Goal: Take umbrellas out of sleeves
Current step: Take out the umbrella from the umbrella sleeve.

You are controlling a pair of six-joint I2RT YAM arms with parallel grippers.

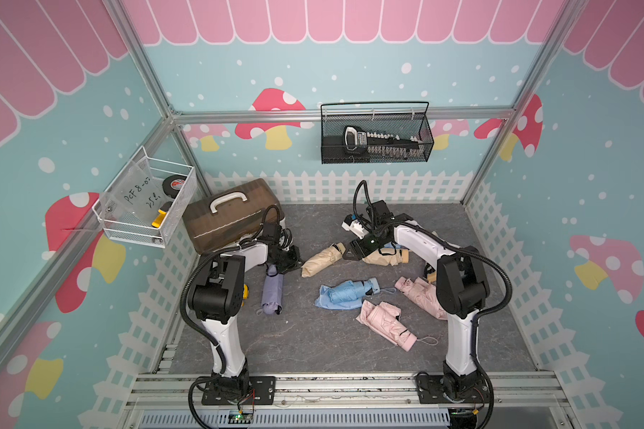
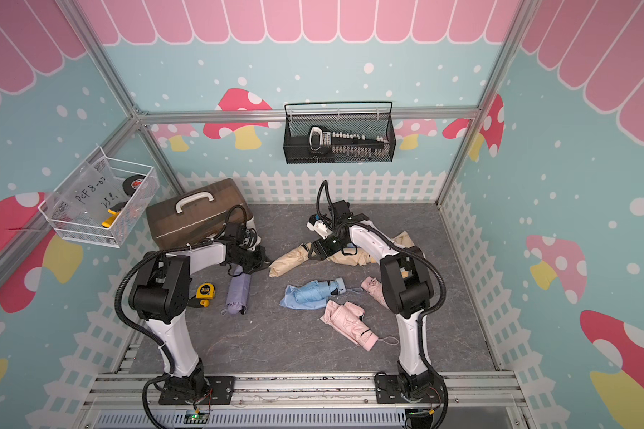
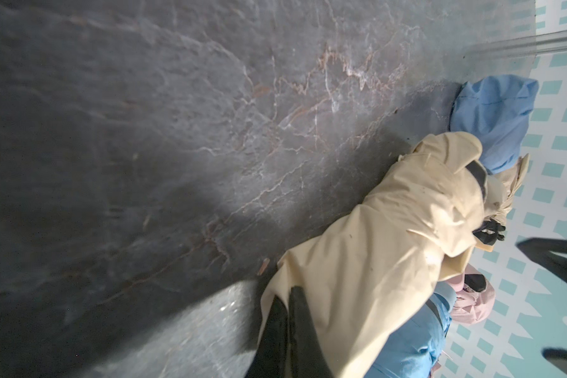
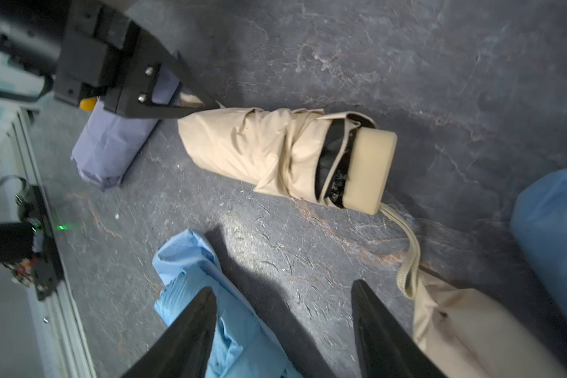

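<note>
As left gripper [image 4: 207, 105] pinches umbrella [image 4: 259, 150], right gripper [image 4: 283, 289] gapes

Both top views look steeply down from high at the front, near-identical, covering the whole grey floor [image 1: 313, 345]. Left wrist camera: very near the floor, looking along the beige umbrella [image 3: 373, 245]. Right wrist camera: low, close, angled down at that same beige umbrella [image 4: 259, 147], shared by all 4 views.
</note>
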